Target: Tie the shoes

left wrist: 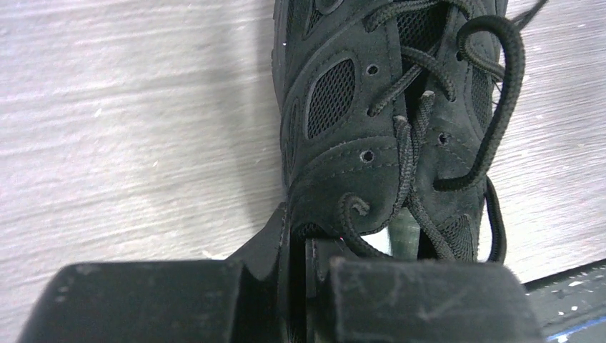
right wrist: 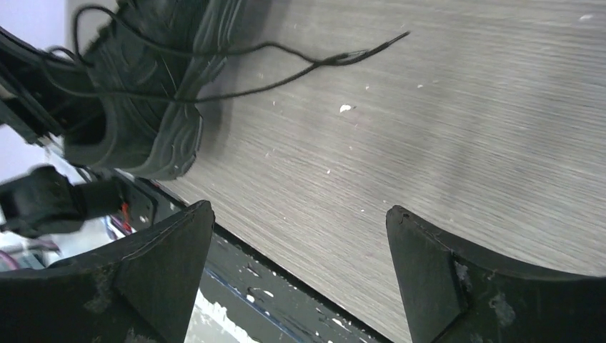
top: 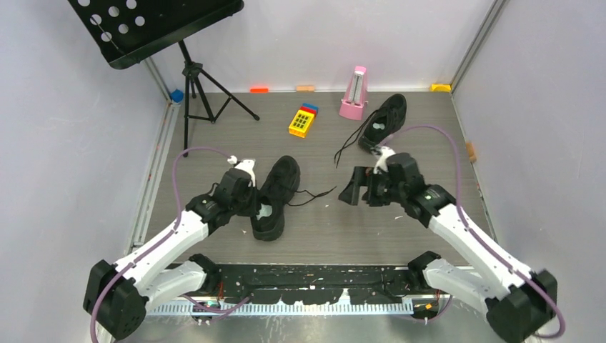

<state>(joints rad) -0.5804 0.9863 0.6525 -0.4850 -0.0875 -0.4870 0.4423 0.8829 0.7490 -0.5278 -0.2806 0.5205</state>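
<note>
Two black shoes are on the table (top: 321, 239). The near shoe (top: 279, 193) lies between the two arms, a bit to the left. Its heel points at the robot and its toe points away, so it runs long from near to far, leaning a little to the right. The far shoe (top: 386, 118) sits at the back on the right, well apart from the first one. The left gripper (left wrist: 299, 237) is at the left side of the near shoe. Its fingers are close together and look pinched on the rim of the shoe, by the opening. I think it holds the shoe in place. The right gripper (right wrist: 299, 229) is wide open with nothing in it. It hangs over bare table, to the right of the near shoe. The lace (right wrist: 341, 58) of the near shoe is not tied. Its loose ends trail off the shoe to the right, and the tips stop near the right gripper. So the lace lies to the left of the open gripper, between it and the shoe. The right arm is nearer the tips, and the left one is busy. I think the right gripper should go left and down to grab them. The lace is thin and flat on the table, so it may slip.
</note>
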